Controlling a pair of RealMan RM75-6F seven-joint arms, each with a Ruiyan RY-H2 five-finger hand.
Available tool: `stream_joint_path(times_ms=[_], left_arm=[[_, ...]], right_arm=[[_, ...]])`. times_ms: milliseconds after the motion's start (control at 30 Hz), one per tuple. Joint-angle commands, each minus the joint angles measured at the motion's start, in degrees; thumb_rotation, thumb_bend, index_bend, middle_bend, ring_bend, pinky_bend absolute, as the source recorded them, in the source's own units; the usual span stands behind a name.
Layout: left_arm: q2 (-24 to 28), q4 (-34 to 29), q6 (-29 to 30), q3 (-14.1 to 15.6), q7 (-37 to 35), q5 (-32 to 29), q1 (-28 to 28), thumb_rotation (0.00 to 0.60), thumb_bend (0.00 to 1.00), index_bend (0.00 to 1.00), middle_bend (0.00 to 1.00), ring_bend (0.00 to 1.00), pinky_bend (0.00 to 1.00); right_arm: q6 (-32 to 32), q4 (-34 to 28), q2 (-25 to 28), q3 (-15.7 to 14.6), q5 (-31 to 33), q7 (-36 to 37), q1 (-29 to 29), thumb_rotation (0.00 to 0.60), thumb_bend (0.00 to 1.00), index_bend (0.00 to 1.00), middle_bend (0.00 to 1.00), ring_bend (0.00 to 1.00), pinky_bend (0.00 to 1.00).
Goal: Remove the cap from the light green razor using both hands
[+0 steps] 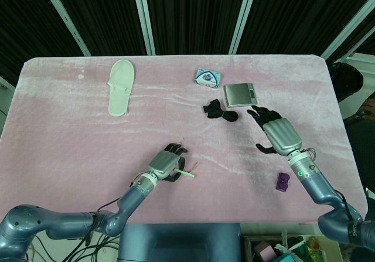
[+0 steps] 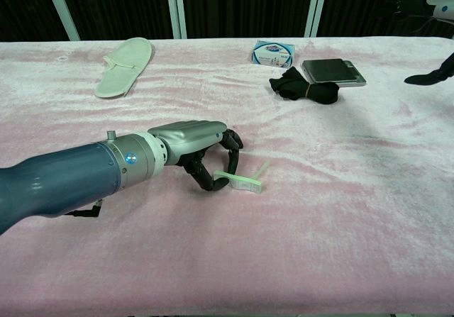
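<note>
On the pink, plush-covered table point(image 1: 70, 127), near the front edge and a little left of the middle, lies the light green razor point(image 2: 240, 181). It is a thin plastic piece with a flat, long head and a slim handle that points away to the right. The left hand point(image 1: 166, 164) has a smooth grey metal back and dark fingers point(image 2: 230, 147). They are curled down over the left end of the razor; the thumb and one fingertip seem to pinch the head, and that end looks a little lifted from the cloth.

The right hand point(image 1: 280, 134) hovers well apart, over the right side of the table, palm down, with its dark fingers point(image 1: 258, 113) spread and holding nothing. In the chest view only part of it shows at the right edge.

Near the right forearm sits a small purple object point(image 1: 283, 181) with a lumpy shape. Toward the back there is a black crumpled cloth point(image 1: 219, 111), just beside it a flat grey square device point(image 1: 240, 94), and behind that a small blue and white packet point(image 1: 207, 77). Far on the left back side rests a white soft slipper point(image 1: 120, 87), long and flat.
</note>
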Motion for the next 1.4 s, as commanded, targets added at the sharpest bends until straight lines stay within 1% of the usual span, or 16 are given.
stream_joint_path(times_ms=[33, 233, 400, 500, 700, 867, 1033, 1400], left_arm=[[-0.3, 0.2, 0.9, -0.7, -0.9, 0.6, 0.3, 0.6, 0.47, 0.55, 0.15, 0.0, 0.0], [1.9, -0.9, 0.3, -1.8, -2.1, 1.5, 0.2, 0.6, 0.47, 0.55, 0.15, 0.0, 0.0], [3.7, -0.8, 0.3, -3.3, -4.0, 4.9, -0.6, 0.6, 0.47, 0.54, 0.15, 0.0, 0.0], [4.2, -0.6, 0.4, -4.0, -5.1, 6.7, -1.0, 0.6, 0.47, 0.55, 0.15, 0.0, 0.0], [5.5, 0.4, 1.6, -4.6, -7.9, 12.5, -1.7, 0.6, 0.47, 0.55, 0.16, 0.0, 0.0], [5.8, 2.8, 4.1, -4.4, -11.2, 17.7, -1.4, 0.6, 0.47, 0.55, 0.16, 0.0, 0.0], [6.2, 2.6, 4.9, -4.7, -12.9, 18.7, -1.2, 0.6, 0.47, 0.56, 0.16, 0.0, 0.0], [7.2, 1.8, 4.8, -4.5, -13.3, 19.4, -1.1, 0.6, 0.47, 0.56, 0.16, 0.0, 0.0]], right_arm=[[0.0, -0.1, 0.0, 0.0, -0.2, 0.1, 0.0, 0.6, 0.23, 0.01, 0.0, 0.06, 0.15], [-1.4, -1.0, 0.9, -0.2, -0.7, 1.2, 0.6, 0.6, 0.21, 0.02, 0.0, 0.06, 0.15], [-6.3, -4.0, 3.1, 0.0, 0.8, 3.8, 2.3, 0.6, 0.21, 0.03, 0.0, 0.06, 0.15], [-7.8, -5.1, 3.8, 0.3, 1.0, 4.3, 3.1, 0.6, 0.21, 0.06, 0.0, 0.06, 0.15], [-10.1, -7.4, 3.6, 1.6, 2.4, 4.8, 5.2, 0.6, 0.21, 0.12, 0.0, 0.06, 0.15], [-15.6, -9.4, 3.8, 3.2, 6.4, 4.5, 9.0, 0.6, 0.21, 0.14, 0.0, 0.05, 0.15], [-18.1, -10.6, 2.9, 3.5, 8.9, 2.1, 11.8, 0.6, 0.21, 0.17, 0.0, 0.05, 0.15], [-18.7, -11.0, -0.4, 3.4, 13.6, -2.2, 15.1, 0.6, 0.22, 0.26, 0.0, 0.05, 0.15]])
